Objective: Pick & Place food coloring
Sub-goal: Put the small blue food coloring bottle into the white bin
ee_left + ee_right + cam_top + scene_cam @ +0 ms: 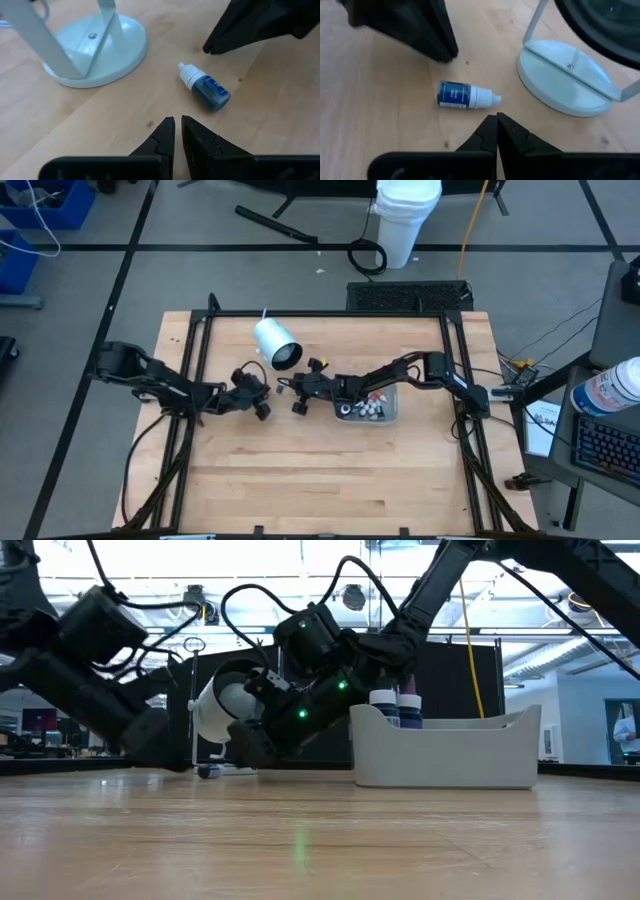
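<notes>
From where I stand, the near half of the wooden table [330, 480] lies bare right to its front edge, with open board for both arms to swing over. Farther in, at mid-table, the two grippers meet nose to nose. The left gripper [178, 127] comes in from the left side with its fingers nearly together, a thin slit between the tips and nothing in them. The right gripper [496, 125] reaches in from the right, fingers pressed together and empty.

Between the two tips one blue food coloring bottle [205, 87] lies on its side on the wood, white cap pointing toward the white stand base [95, 47], touching neither gripper. In the overhead picture this bottle is a small blue spot between the dark gripper parts.

Just right of the grippers sits the grey tray [450, 755], holding more bottles [368, 408]; from table level only two caps show over its wall, so a count is hard. Behind the grippers a white cylinder [275, 343] stands tilted on its stand. The table's back edge lies beyond, then a white bucket [405, 215] on the floor.
</notes>
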Controlling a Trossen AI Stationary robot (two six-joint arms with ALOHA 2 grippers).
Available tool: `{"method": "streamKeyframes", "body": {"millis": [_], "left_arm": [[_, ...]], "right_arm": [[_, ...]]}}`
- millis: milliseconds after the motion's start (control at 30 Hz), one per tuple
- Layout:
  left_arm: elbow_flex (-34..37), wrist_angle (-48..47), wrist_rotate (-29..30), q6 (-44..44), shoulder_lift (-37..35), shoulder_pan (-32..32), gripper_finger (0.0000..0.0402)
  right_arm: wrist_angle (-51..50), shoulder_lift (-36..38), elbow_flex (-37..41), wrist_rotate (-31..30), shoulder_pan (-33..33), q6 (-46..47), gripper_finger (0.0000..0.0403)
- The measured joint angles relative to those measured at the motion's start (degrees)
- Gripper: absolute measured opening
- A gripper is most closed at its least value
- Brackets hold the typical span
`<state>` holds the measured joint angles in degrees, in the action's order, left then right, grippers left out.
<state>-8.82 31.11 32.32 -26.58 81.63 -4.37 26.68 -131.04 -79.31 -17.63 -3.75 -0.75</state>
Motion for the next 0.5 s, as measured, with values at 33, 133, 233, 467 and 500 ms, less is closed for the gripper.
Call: {"method": "streamKeyframes", "body": {"millis": [33,133,233,467,500], "left_arm": [[-0.3,0.7,-0.3,0.7,1.3,0.3,0.0042],[-1.8,0.8,-1.0,2.5,4.3,1.5,0.0042],[-3.3,1.4,-1.5,2.6,6.5,2.3,0.0042],[-6.2,2.1,-2.3,6.3,9.2,2.5,0.0042],[-6.5,2.0,-2.9,6.6,9.2,2.5,0.0042]], "right_arm": [[0.7,-0.3,0.0,0.0,0.0,-0.3,0.0],[3.0,-1.3,0.0,-0.1,0.0,-1.6,0.0],[3.6,-2.0,-0.1,0.4,0.0,-1.8,0.0],[4.7,-2.1,0.2,3.2,0.0,-2.4,0.0],[4.7,-2.1,0.2,3.6,0.0,-2.6,0.0]]}}
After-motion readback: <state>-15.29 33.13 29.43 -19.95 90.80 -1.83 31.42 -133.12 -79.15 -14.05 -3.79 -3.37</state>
